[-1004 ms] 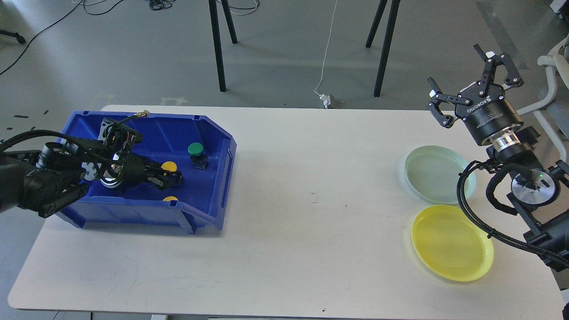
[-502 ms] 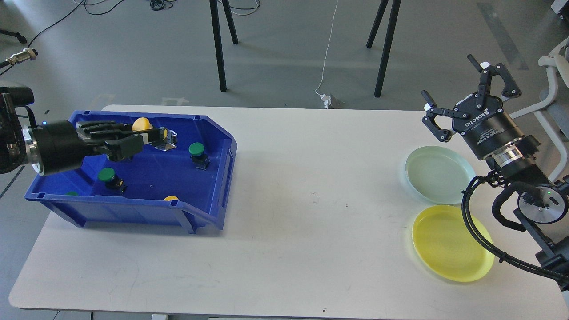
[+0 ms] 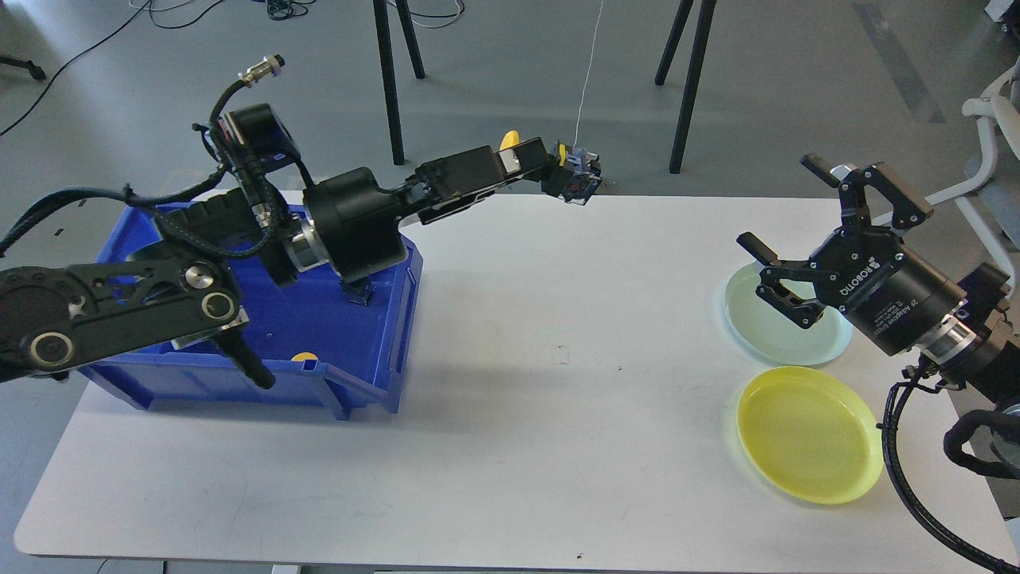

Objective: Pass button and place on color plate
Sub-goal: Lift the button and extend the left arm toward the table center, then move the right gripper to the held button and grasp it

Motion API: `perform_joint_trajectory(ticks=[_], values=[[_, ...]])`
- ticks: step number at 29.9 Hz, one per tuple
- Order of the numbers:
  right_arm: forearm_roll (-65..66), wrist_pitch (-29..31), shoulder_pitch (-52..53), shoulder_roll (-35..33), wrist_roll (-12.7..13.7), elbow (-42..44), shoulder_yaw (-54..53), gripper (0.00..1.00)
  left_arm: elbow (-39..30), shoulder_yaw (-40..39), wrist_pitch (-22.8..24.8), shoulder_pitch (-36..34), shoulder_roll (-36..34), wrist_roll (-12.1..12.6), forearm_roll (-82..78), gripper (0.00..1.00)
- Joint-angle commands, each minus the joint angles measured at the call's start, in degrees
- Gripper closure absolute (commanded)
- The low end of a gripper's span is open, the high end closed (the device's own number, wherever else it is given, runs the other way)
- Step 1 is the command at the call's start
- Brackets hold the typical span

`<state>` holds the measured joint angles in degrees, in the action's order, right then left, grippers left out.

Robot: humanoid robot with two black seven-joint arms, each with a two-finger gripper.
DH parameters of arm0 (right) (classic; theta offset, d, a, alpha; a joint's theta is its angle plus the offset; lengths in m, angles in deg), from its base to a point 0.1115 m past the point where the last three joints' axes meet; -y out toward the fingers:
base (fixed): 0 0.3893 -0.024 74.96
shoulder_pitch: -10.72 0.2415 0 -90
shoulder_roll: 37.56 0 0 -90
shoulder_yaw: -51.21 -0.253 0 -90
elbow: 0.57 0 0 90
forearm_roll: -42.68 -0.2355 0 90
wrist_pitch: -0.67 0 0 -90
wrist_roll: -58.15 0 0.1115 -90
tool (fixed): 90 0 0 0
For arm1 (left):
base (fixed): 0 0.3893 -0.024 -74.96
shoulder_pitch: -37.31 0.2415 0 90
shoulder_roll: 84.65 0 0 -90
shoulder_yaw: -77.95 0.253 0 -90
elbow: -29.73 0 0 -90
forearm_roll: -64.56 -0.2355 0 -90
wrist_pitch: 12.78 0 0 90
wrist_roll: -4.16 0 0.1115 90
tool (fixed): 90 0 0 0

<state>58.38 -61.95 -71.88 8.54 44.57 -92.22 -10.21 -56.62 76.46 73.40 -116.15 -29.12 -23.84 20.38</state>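
My left gripper (image 3: 562, 167) reaches out over the table's far edge, right of the blue bin (image 3: 374, 383). It is shut on a yellow button (image 3: 579, 183), whose dark body sticks out past the fingertips. My right gripper (image 3: 781, 203) is open and empty, above the back rim of the pale green plate (image 3: 769, 331), with its jaws facing left toward the left gripper. The yellow plate (image 3: 809, 434) lies in front of the green one. Another yellow button (image 3: 304, 357) shows at the bin's front wall. A dark button body (image 3: 358, 292) shows under my left arm.
My left arm (image 3: 351, 223) crosses over the bin and hides most of its inside. Black stand legs (image 3: 390, 88) are on the floor behind the table. A white chair (image 3: 992, 119) is at the far right.
My left gripper has lifted out of the bin with the yellow button and swung right, up over the table. My right gripper has tilted down and left toward it.
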Motion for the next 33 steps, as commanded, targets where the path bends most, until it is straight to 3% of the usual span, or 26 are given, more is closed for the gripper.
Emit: perform_joint_trajectory(ticks=[1,9,16,25,33], values=[[0.04,0.62,-0.90,-0.48,-0.40,-1.69,0.76,0.01,5.04,-1.14,-0.13,3.59,5.63,0.00,0.41,0.98],[0.12,0.62,1.47,2.50,-0.49,-1.00,5.42,0.01,6.01,-2.11,0.04,5.71,7.14,0.00,0.32,0.97],[-0.66,0.62,11.13,3.39,-0.58,1.46,14.38,0.01,6.10,-2.11,-0.04,5.71,7.31,0.00,0.23,0.97],[-1.02,0.62,19.66,8.04,-1.89,7.44,21.59,0.01,6.10,-2.11,0.04,5.80,7.31,0.00,0.23,0.97],[-7.86,0.62,21.25,12.61,-3.74,11.39,22.30,0.02,6.10,-2.11,0.04,5.80,7.31,0.00,0.23,0.97]])
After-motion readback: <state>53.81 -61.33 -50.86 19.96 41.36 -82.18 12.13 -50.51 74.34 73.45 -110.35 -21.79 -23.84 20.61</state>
